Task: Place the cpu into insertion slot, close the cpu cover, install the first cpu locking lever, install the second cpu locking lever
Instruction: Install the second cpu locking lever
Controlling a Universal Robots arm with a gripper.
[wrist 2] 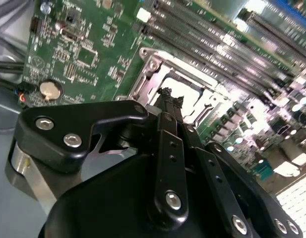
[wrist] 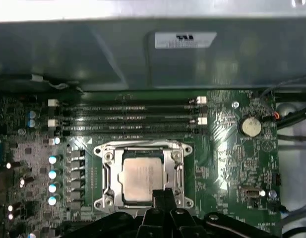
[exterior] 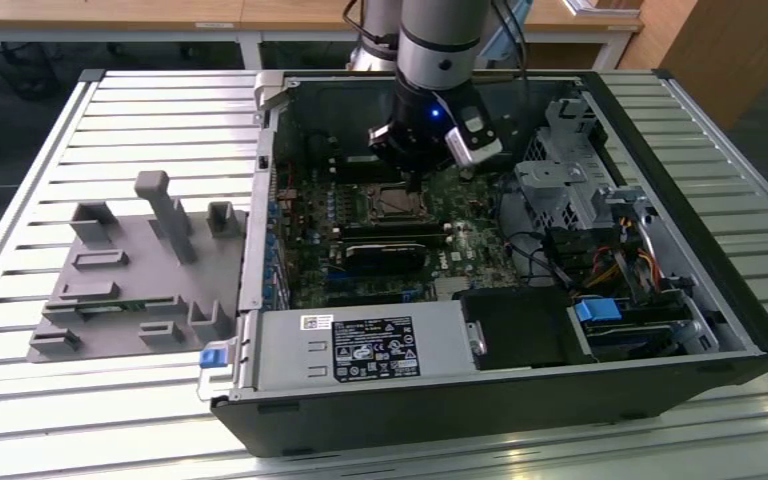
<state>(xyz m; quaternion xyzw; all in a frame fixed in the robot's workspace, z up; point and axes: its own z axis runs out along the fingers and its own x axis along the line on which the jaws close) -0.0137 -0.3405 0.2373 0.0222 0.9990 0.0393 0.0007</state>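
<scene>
An open computer case (exterior: 491, 400) lies on a slatted metal table (exterior: 37, 130), its green motherboard (wrist: 232, 163) facing up. The arm reaches down into the case, and its black gripper (wrist: 164, 194) hangs just above the right side of the insertion slot (wrist: 107, 168). The fingers look pressed together at a narrow tip with nothing between them.

The cpu (wrist: 141, 177) already sits in the slot, silver top up. The cpu cover (wrist: 178, 171), a thin metal frame, lies flat around it, the chip showing through its window.

Whether either locking lever is latched, I cannot tell. Judging from this, the work is at the cover or lever stage. To do it well, the tip should press only on metal frame or lever, straight and gently, never on the chip or the memory slots (wrist: 128, 119) beyond it.
</scene>
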